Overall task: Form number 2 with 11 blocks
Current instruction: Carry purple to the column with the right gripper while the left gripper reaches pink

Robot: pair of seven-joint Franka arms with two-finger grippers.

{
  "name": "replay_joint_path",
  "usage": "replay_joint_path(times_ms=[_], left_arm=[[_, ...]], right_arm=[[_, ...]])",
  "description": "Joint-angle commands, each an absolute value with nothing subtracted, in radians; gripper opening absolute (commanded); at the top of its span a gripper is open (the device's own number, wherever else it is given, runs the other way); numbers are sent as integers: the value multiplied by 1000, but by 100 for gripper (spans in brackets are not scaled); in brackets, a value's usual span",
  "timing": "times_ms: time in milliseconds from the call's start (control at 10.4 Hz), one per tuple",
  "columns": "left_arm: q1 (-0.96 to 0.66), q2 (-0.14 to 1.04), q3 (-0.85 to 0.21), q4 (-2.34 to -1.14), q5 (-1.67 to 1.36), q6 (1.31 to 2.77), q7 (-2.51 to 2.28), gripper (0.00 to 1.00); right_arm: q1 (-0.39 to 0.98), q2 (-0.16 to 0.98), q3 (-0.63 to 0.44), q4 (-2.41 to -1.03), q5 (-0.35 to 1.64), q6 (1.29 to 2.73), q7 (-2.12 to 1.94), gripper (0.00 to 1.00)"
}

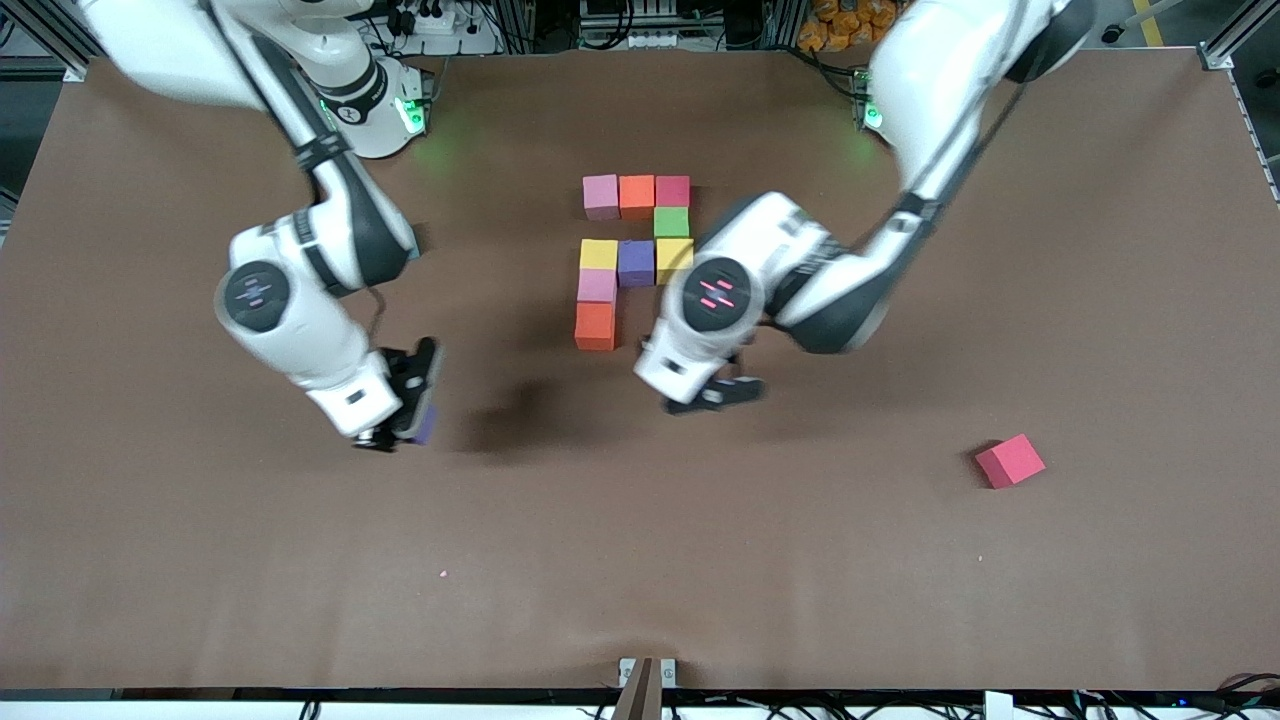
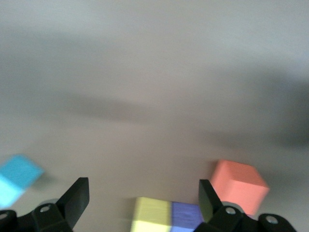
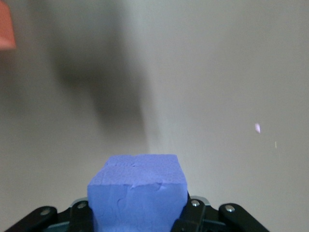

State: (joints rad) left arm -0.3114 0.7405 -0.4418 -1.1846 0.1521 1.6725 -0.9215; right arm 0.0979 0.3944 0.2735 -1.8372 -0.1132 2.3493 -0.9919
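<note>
I hold a purple cube [image 3: 137, 193] in the right gripper [image 1: 408, 420], jaws pinching its flat sides over bare worktop [image 1: 200, 560] toward the right arm's end, and judge it light, soft foam needing gentle squeeze, while the left gripper [image 1: 716, 392] moves wide open near the half-built digit [image 1: 634, 250].

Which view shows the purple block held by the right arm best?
The right wrist view: the purple block fills the foreground, clamped in the right pincer. The front view shows only a sliver of it under the pincer. The left wrist view does not show it.
</note>
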Motion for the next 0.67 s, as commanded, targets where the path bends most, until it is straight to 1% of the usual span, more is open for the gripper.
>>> replay_joint_path(times_ms=[0,96,193,289,385,482,578], left_arm=[[-200,616,-443,-1340,167,1651,-904,100],[-151,565,-443,-1403,169,1661,-891,100],[-102,507,-443,-1481,169,1692,-823,100],[-48,452,-445,-1567,169,1741,-783,100],[-5,395,-445,-1663,169,1814,-772,100],[50,359,-443,-1736,170,1885,-684,100],[122,353,-445,-1770,169,1926,-599,100]], right_arm=[[222,376,261,-1839,-104,2387,-921,44],[292,386,255,-1833,-112,2420,-919,43],[373,412,227,-1794,-118,2424,-901,43],[453,435,189,-1754,-114,2416,-866,43],[507,452,180,-1750,-110,2421,-785,43],[544,481,176,-1750,-113,2425,-723,43],[587,520,160,-1743,-114,2443,-712,42]])
